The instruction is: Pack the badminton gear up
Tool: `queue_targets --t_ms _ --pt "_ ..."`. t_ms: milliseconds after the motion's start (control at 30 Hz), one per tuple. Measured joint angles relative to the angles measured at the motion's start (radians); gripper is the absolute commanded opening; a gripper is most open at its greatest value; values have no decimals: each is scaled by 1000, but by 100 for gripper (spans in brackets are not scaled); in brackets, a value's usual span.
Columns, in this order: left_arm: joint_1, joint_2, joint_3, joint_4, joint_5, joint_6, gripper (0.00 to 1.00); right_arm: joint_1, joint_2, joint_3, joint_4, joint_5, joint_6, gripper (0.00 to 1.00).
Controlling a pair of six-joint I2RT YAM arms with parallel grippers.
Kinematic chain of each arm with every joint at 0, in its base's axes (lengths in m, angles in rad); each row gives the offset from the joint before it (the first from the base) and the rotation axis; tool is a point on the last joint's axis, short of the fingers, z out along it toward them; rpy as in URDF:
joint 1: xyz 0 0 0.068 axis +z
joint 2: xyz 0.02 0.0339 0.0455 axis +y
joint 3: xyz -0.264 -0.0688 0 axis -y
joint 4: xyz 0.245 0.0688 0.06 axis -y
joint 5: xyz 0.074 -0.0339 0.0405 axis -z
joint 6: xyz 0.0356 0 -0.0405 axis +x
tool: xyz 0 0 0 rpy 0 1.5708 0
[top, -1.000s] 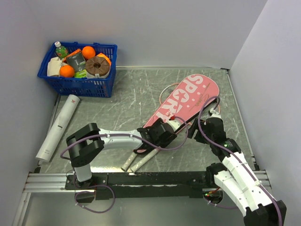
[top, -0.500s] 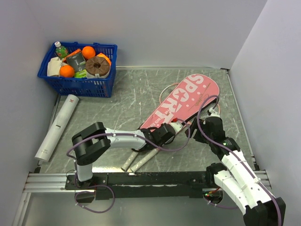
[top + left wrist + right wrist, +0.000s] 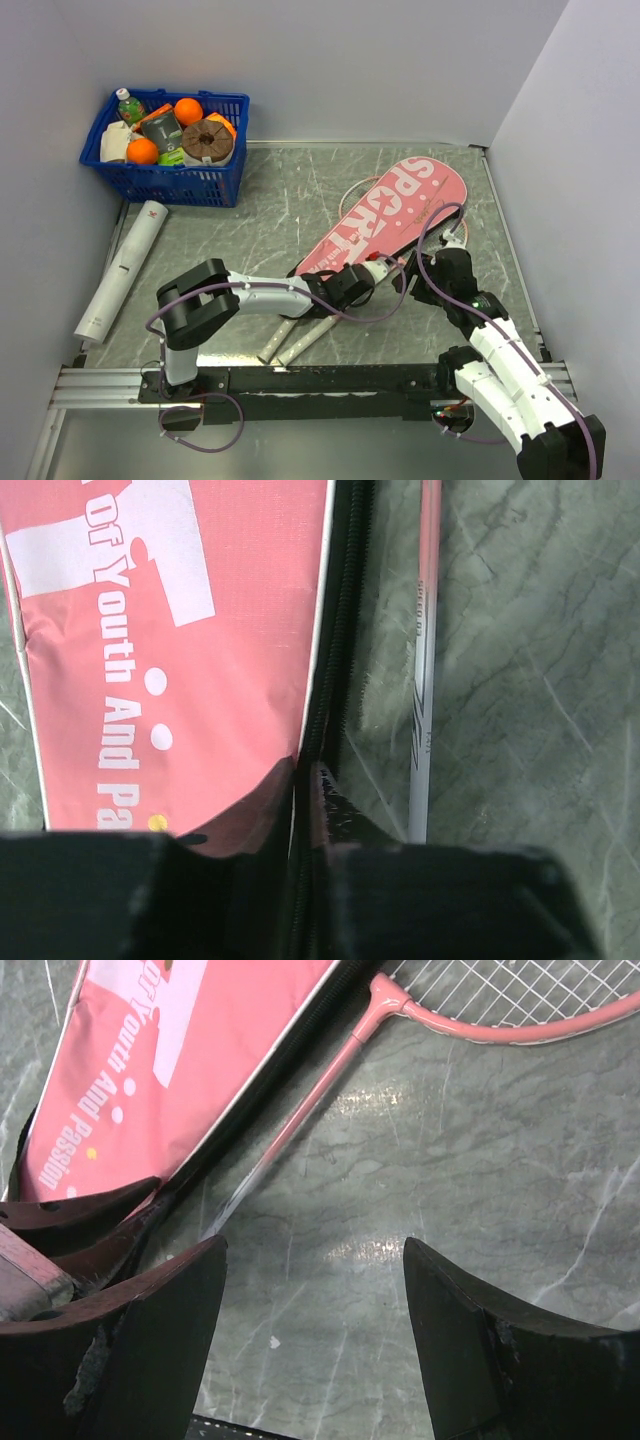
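Note:
The pink racket bag lettered "SPORT" lies slantwise on the table, its narrow end towards me. My left gripper sits at that narrow end. In the left wrist view its jaws are pinched shut on the bag's black zipper edge. A thin racket shaft runs beside the zipper. Two whitish racket handles stick out near the front rail. My right gripper hangs open over bare table, just right of the pink racket shaft and the bag. The white tube lies at the far left.
A blue basket of groceries stands in the back left corner. Walls close in the table on the left, back and right. The black rail runs along the near edge. A racket's head pokes out beside the bag on the right.
My left gripper has slid a little right along the bag's narrow end and closed its jaws on the zipper edge. The right gripper has barely moved and stays open.

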Motion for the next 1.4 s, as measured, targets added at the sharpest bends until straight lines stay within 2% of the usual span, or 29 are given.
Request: queue_targets --t_ms 100,400,700,900,1400 --pt "1 0 3 1 -4 3 1 0 -2 0 0 -1 0 78" --pt "42 -6 31 -24 5 -5 1 -1 -10 0 0 -7 0 78" --pt "244 -136 92 -90 84 -78 1 -2 19 0 7 10 3 77" --pt "345 -222 93 -109 139 -157 1 -3 141 3 62 17 30 74" --pt "370 -271 92 -114 288 -319 1 50 441 6 299 17 182 64"
